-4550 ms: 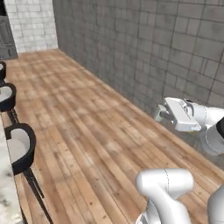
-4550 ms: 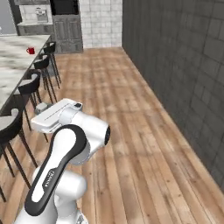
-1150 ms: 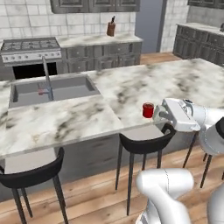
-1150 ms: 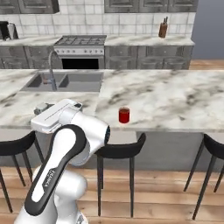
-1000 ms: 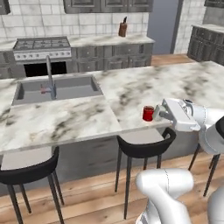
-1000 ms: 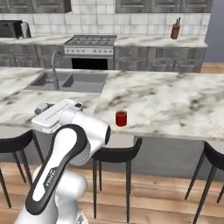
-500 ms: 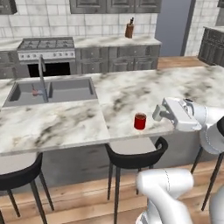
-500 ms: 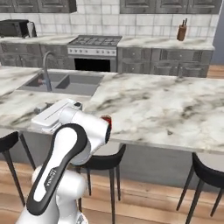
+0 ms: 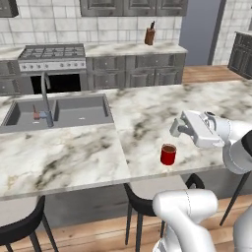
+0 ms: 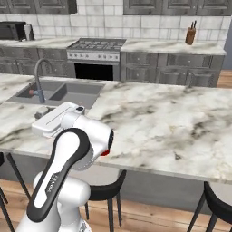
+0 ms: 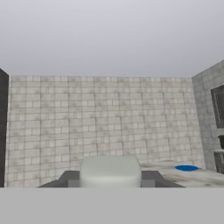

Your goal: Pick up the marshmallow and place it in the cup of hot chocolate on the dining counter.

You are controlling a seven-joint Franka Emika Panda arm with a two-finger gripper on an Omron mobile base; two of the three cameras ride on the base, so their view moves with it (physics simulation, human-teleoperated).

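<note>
We hold the white marshmallow [image 11: 110,170] clamped in our nearly closed end effector [image 9: 178,129]. The red cup of hot chocolate [image 9: 168,154] stands on the marble worktop [image 9: 78,153], just below and slightly ahead.

White arm [image 10: 68,158] rises lower left, hand [image 10: 56,118] level over dining counter [image 10: 172,131] near edge. Jaws not discernible here. Beyond hand: sink [image 10: 61,93] with faucet [image 10: 41,79]. Sliver of red [image 10: 105,153] peeks beside arm's elbow, under hand. Far back: stove [image 10: 97,56], knife block [image 10: 191,34], microwave [image 10: 13,31]. Black stools [image 10: 106,192] below counter edge.
</note>
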